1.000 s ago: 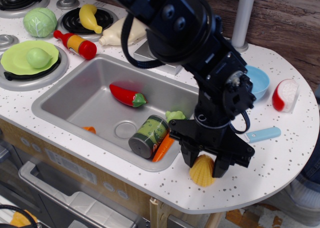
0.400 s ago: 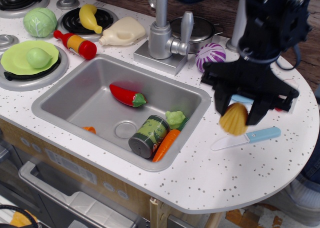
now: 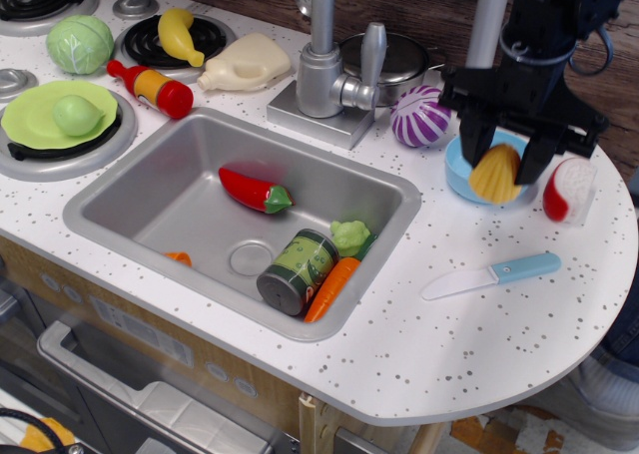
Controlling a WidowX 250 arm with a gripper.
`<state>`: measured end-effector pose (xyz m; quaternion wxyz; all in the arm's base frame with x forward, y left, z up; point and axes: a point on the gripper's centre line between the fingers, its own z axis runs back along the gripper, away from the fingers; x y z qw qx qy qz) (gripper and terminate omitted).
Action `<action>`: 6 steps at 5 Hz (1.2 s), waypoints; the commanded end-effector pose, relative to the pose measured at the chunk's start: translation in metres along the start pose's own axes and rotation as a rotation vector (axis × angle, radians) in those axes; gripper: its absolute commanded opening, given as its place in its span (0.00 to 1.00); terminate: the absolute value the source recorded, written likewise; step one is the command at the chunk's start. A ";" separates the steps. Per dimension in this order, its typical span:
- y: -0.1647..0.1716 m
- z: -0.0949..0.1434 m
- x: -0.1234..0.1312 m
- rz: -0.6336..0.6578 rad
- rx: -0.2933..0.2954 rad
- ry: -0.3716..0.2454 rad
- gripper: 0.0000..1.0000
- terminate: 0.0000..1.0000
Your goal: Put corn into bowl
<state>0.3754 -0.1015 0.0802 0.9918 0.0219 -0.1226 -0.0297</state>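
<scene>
bowl (image 3: 458,171) flanked by purple cabbage (image 3: 420,116), red-white toy (image 3: 569,190)

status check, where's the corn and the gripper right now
Gripper shut on corn. Corn held over the blue bowl, not released. Nothing blocking the bowl.

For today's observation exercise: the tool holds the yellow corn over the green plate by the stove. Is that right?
Not quite. The tool does hold the corn, but over the light blue bowl at the counter's right end, not the green plate. The observation.image view shows it.

Black arm (image 3: 549,15) with looped cable, black claw (image 3: 506,160).
</scene>
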 end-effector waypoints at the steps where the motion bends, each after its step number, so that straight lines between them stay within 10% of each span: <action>1: 0.010 0.015 0.042 -0.109 0.020 -0.051 0.00 0.00; 2: 0.011 0.006 0.056 -0.148 -0.008 -0.064 0.00 0.00; 3: 0.014 0.000 0.057 -0.186 -0.011 -0.099 1.00 0.00; 5: 0.018 -0.008 0.054 -0.224 -0.053 -0.119 1.00 0.00; 6: 0.018 -0.008 0.054 -0.224 -0.053 -0.119 1.00 1.00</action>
